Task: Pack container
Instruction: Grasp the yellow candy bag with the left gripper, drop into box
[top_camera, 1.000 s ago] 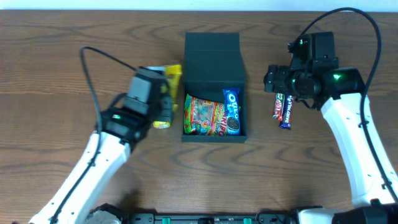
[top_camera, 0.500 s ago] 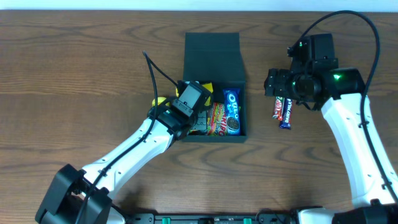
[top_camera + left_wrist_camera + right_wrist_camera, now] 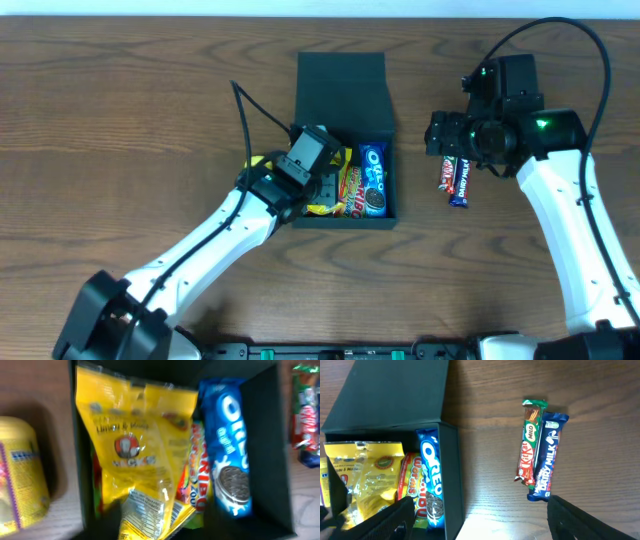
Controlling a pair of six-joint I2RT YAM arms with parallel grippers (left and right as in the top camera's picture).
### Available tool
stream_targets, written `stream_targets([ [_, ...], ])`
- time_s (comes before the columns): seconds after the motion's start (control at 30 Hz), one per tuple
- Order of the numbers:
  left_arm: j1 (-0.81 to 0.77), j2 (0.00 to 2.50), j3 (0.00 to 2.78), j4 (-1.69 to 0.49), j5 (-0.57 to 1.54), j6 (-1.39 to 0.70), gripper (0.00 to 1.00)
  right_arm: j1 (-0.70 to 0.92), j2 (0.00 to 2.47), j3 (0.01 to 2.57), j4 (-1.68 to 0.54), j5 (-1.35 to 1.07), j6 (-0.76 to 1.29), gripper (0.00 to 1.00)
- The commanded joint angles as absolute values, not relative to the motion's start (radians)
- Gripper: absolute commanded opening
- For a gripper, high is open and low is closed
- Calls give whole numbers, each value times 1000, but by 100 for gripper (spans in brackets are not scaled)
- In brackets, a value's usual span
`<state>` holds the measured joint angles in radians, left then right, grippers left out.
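The dark teal container stands mid-table with its flap lid folded back. Inside lie an Oreo packet, a Haribo bag and, on top at the left, a yellow snack packet. My left gripper hangs over the container's left half. Its dark, blurred fingers stand partly apart in the left wrist view. The yellow packet's lower end lies between them. My right gripper is open above bare wood, between the container's right wall and the two bars.
A KitKat bar and a Dairy Milk bar lie side by side right of the container. A yellow tub lies just outside the container's left wall. My left arm crosses the table from the front left.
My left arm swung right from beside the yellow tub to over the container, bringing the yellow packet. Its jaws have parted and the packet rests inside. The right arm has not moved.
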<state>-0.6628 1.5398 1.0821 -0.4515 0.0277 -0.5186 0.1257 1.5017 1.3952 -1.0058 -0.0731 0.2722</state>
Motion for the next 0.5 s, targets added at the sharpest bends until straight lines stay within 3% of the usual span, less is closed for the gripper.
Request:
stream_targets([
  [0.0,-662,1496,1116,-449,-9,-467,6,118,1489,1394,-1007,-67,253,84],
  [0.47,-662,1702,1112,-420,1,-467,6,118,1489,1394,-1018,-67,253,84],
])
